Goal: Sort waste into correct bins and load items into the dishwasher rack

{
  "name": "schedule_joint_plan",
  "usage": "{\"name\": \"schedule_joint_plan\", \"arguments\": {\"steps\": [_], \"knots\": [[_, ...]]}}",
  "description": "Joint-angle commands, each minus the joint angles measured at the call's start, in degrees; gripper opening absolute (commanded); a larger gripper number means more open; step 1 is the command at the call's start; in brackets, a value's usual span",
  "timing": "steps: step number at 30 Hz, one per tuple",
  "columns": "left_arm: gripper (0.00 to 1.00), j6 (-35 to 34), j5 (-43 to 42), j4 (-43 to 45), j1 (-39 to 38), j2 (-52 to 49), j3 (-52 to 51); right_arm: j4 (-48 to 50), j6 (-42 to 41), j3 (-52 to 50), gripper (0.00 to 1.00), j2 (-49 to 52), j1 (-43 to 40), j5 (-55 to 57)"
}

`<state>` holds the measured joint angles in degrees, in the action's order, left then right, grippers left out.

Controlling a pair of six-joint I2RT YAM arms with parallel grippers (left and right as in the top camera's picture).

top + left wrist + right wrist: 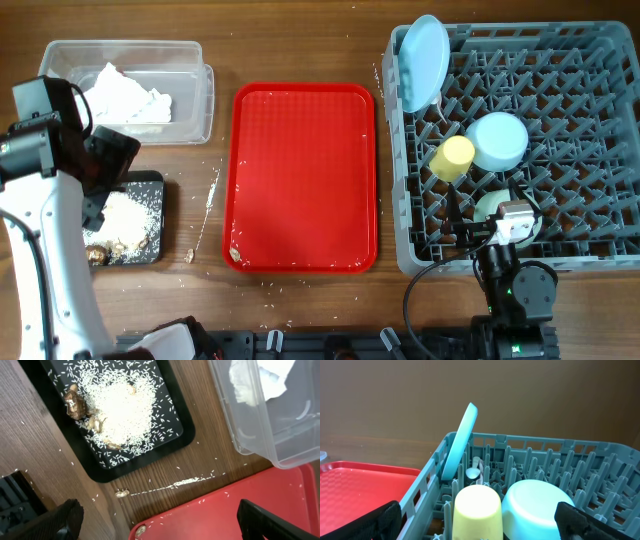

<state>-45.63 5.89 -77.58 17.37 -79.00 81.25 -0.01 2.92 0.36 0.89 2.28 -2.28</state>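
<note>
Plate (pixel 424 62) stands on edge between rack (pixel 590 200) pegs, upper right — pegs likely prop it. Cup (pixel 452 157), bowl (pixel 498 140) beside. Rice (pixel 122 410) on black tray (pixel 177 435), napkins (pixel 125 95) in box (pixel 200 110). Left gripper (pixel 160 520), right gripper (pixel 480 520) — released, empty.

left arm (pixel 40 250) stretched forward on its side, left pincer (pixel 167 522) pointing down, jaws spread wide, empty. right pincer (pixel 482 522) held level, also gaping, holding nothing.

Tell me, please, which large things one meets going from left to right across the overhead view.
clear plastic box → red tray → dishwasher rack
</note>
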Motion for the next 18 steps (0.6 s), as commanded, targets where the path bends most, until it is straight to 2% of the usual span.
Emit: {"name": "schedule_joint_plan", "arguments": {"steps": [1,5,9,13,16,18], "knots": [[1.0,7.61,-0.13,0.5,-3.72,7.34,-2.67,0.24,0.72,-0.07,1.0,-0.46,-0.28,1.01],[1.0,15.67,-0.72,12.5,-9.35,20.41,-14.78,0.24,0.72,-0.07,1.0,-0.46,-0.28,1.01],[1.0,22.36,-6.21,24.39,-12.44,36.83,-28.87,0.24,0.72,-0.07,1.0,-0.46,-0.28,1.01],[1.0,24.0,-8.09,25.97,-13.84,46.34,-34.88,0.24,0.72,-0.07,1.0,-0.46,-0.28,1.01],[1.0,31.36,-10.43,25.99,-14.84,47.45,-36.06,0.24,0.72,-0.07,1.0,-0.46,-0.28,1.01],[1.0,32.15,-10.86,26.03,-15.02,47.23,-36.2,0.24,0.72,-0.07,1.0,-0.46,-0.28,1.01]]}}
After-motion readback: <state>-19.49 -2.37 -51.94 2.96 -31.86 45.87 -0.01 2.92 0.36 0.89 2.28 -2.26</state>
